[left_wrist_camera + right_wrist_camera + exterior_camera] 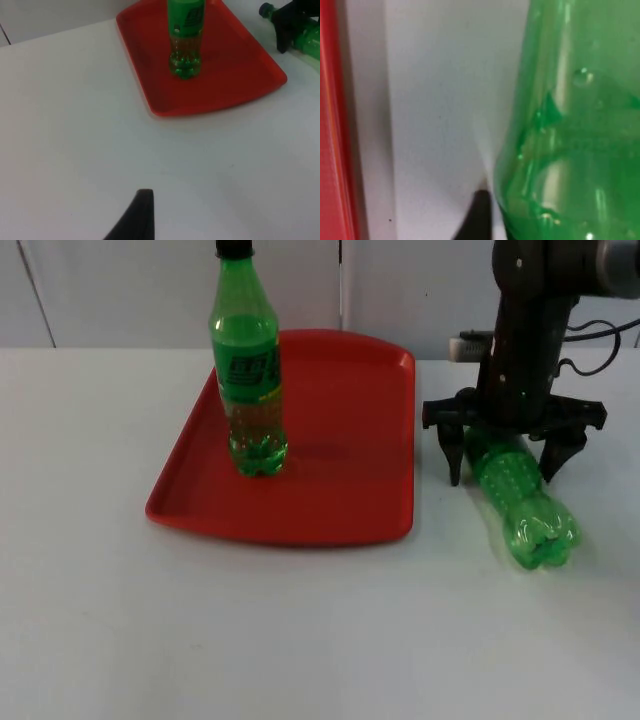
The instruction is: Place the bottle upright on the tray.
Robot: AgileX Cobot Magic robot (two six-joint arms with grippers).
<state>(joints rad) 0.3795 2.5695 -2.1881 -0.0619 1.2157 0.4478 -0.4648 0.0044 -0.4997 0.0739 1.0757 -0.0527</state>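
A green bottle (pixel 525 505) lies on its side on the white table, just right of the red tray (pixel 350 440), base toward the front. My right gripper (pixel 505 462) is open and straddles its upper body, one finger on each side, with gaps showing. In the right wrist view the lying bottle (pixel 570 125) sits close beside a black fingertip (pixel 477 215), with the tray's edge (pixel 330 125) alongside. A second green bottle (pixel 248 380) with a black cap stands upright on the tray's left half. My left arm waits away from the tray; one of its fingertips (pixel 142 210) hangs over bare table.
From the left wrist, the tray (pixel 235 75) with the upright bottle (pixel 186 40) lies ahead, and the lying bottle (pixel 310 40) is beyond it. The grey partition wall (pixel 120 290) closes the table's far edge.
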